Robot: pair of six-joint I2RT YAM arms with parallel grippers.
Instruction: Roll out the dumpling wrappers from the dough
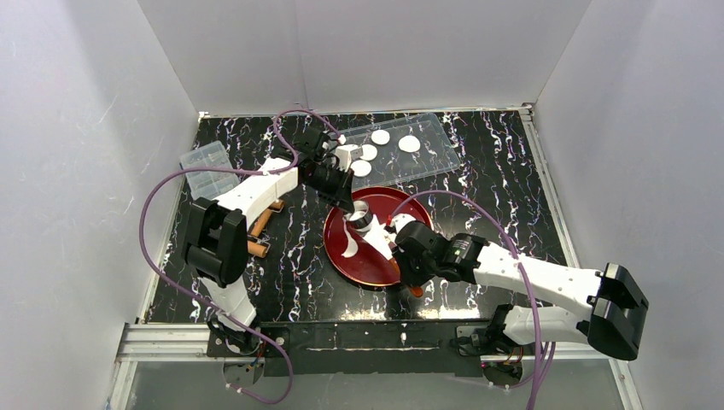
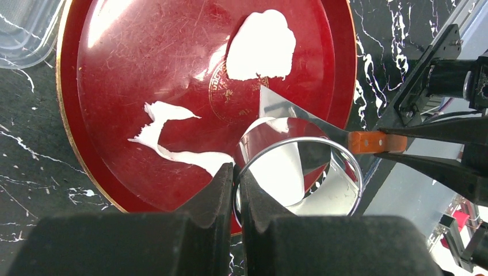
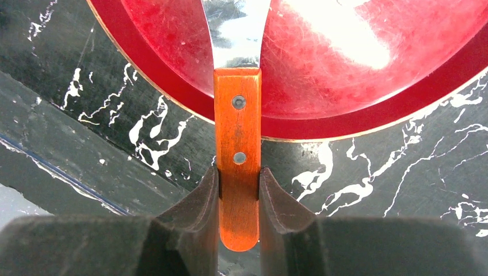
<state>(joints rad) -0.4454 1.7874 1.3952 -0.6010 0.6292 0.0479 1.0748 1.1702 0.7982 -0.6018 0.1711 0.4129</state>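
A red plate (image 1: 376, 272) holds the dough: a white lump (image 2: 262, 46) and a thin ragged scrap (image 2: 172, 141). My left gripper (image 2: 237, 179) is shut on the rim of a metal ring cutter (image 2: 351, 198), which stands on the plate; white shows inside it. In the top view the left gripper (image 1: 353, 207) is over the plate's far side. My right gripper (image 3: 237, 190) is shut on the orange wooden handle of a spatula (image 3: 237, 132), whose metal blade (image 2: 282, 109) reaches under the ring. Several round dumpling wrappers (image 1: 410, 143) lie on a clear tray (image 1: 435, 158).
A clear lidded box (image 1: 205, 166) sits at the far left. A brown rolling pin (image 1: 260, 226) lies beside the left arm. A small white part of the left arm's wrist shows at the tray's left end. White walls enclose the black marbled table (image 1: 504, 196).
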